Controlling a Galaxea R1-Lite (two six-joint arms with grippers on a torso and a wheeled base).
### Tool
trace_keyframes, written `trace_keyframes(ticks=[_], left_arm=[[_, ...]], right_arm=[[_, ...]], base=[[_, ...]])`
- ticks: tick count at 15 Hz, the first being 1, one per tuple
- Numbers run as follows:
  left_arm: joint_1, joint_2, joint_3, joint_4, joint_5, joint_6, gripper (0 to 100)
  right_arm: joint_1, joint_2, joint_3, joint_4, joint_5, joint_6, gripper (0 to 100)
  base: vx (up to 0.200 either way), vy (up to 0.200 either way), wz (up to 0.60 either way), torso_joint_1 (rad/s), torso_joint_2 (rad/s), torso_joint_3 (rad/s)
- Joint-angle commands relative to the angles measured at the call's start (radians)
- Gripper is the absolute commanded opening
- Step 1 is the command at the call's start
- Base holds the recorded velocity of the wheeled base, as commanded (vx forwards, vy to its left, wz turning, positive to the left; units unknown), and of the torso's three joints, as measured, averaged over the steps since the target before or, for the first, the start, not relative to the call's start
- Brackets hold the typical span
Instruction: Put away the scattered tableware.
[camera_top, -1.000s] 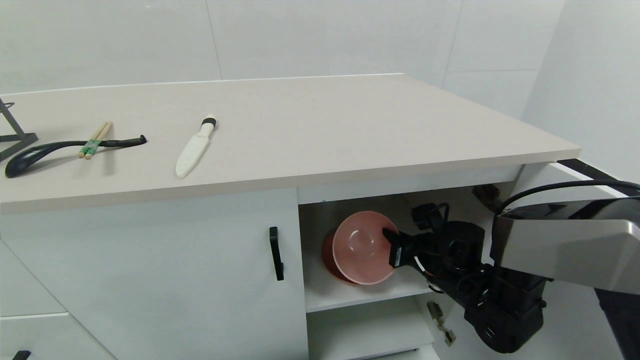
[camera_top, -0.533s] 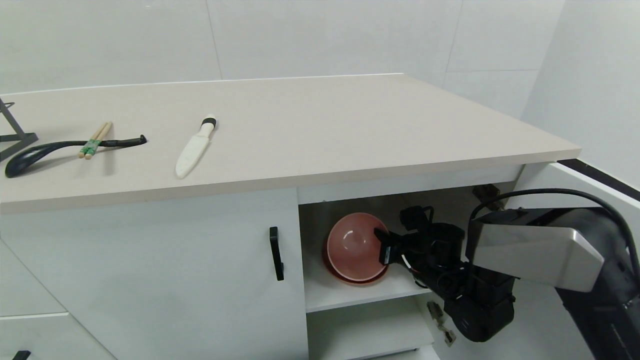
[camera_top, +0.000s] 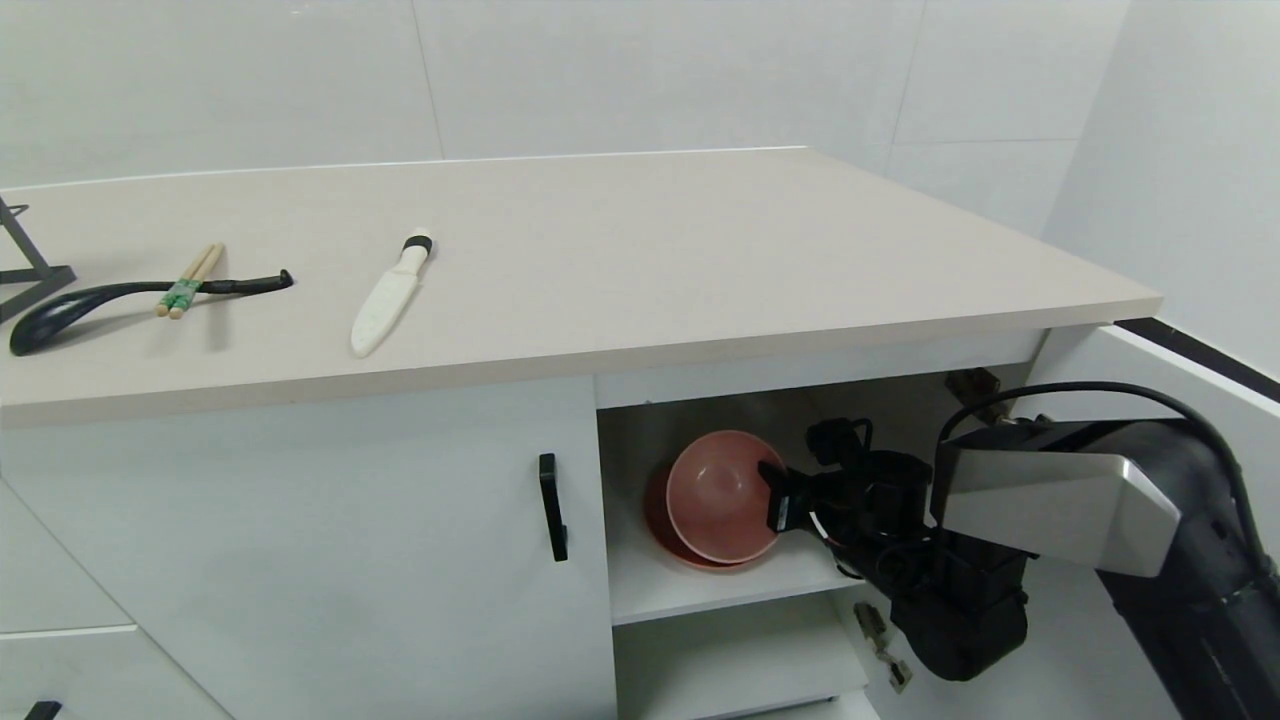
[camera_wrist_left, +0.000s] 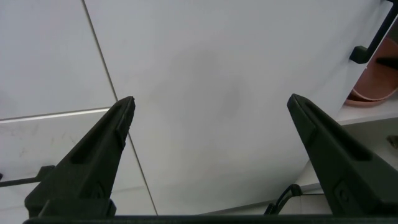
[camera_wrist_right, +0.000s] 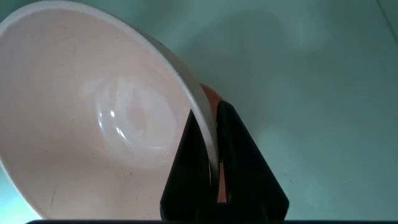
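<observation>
White tiled walls back a beige desk (camera_top: 650, 250) with an open cupboard (camera_top: 628, 450) below. Over its upper shelf (camera_top: 700, 592) the right pincer (camera_top: 775, 498) pinches the rim of a pink bowl (camera_top: 715, 492), tilted steeply by a red bowl (camera_top: 658, 522). To nest it well, I judge: level the wrist, lower centred, then release. Left pincer (camera_wrist_left: 211, 99) hangs spread, empty. Ladle (camera_top: 60, 310), knife (camera_top: 385, 300) and chopsticks (camera_top: 185, 285) lie on the desk.

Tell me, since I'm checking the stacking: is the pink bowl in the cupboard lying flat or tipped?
Tipped. The pink bowl is tilted nearly on edge, opening facing outward, its rim pinched by the right gripper.
</observation>
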Motion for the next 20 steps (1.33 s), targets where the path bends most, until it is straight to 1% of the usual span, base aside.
trace_keyframes(ticks=[1,3,4,7,10,11,13,15,18,20], left_arm=[[0.000,0.000,0.000,0.000,0.000,0.000,100],[0.000,0.000,0.000,0.000,0.000,-0.001,100],[0.000,0.000,0.000,0.000,0.000,0.000,100],[0.000,0.000,0.000,0.000,0.002,-0.001,100],[0.000,0.000,0.000,0.000,0.002,-0.007,100],[0.000,0.000,0.000,0.000,0.002,-0.009,100],[0.000,0.000,0.000,-0.002,0.002,-0.023,100],[0.000,0.000,0.000,-0.003,0.003,-0.047,100],[0.000,0.000,0.000,-0.002,0.006,-0.046,100],[0.000,0.000,0.000,-0.003,0.006,-0.046,100]], right_arm=[[0.000,0.006,-0.002,-0.001,0.000,-0.001,0],[0.002,0.006,-0.002,-0.001,0.001,-0.001,0],[0.002,0.006,0.000,-0.001,0.001,-0.001,100],[0.002,0.006,0.001,-0.001,0.006,-0.003,100],[0.005,0.005,0.000,-0.001,0.019,-0.035,100],[0.019,-0.017,0.003,-0.001,0.019,-0.038,100],[0.054,-0.055,0.018,-0.001,0.018,-0.039,100],[0.098,-0.101,0.076,-0.001,0.010,-0.041,100],[0.111,-0.185,0.175,-0.001,0.010,-0.047,100],[0.127,-0.262,0.296,-0.001,0.009,-0.047,100]], base=[[0.000,0.000,0.00,0.000,0.00,0.000],[0.000,0.000,0.00,0.000,0.00,0.000],[0.000,0.000,0.00,0.000,0.00,0.000],[0.000,0.000,0.00,0.000,0.00,0.000],[0.000,0.000,0.00,0.000,0.00,0.000],[0.000,0.000,0.00,0.000,0.00,0.000],[0.000,0.000,0.00,0.000,0.00,0.000],[0.000,0.000,0.00,0.000,0.00,0.000],[0.000,0.000,0.00,0.000,0.00,0.000],[0.000,0.000,0.00,0.000,0.00,0.000]])
